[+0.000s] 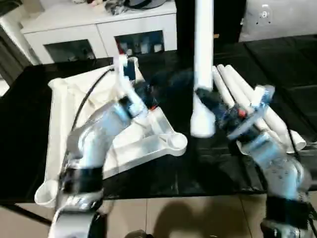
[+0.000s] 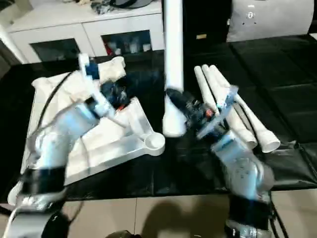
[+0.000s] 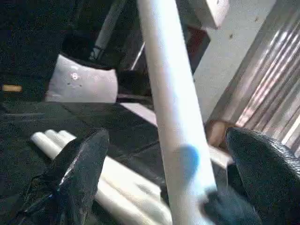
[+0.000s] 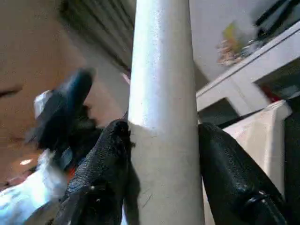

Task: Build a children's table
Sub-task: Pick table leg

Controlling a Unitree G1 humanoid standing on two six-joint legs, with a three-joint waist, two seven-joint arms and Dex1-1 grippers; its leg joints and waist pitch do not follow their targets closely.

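The white tabletop lies underside up on the left of the black table, with a round corner socket at its near right corner. One white leg stands upright, its wide lower end just right of that socket. My right gripper is shut on this leg low down, both fingers pressed against it. My left gripper hovers over the tabletop left of the leg, open. Its fingers stand wide apart on either side of the leg without touching it. Three more legs lie side by side at the right.
A white cabinet with glass doors stands behind the table. The black table ends at a near edge, with beige floor below it. A pale grey object sits at the back right.
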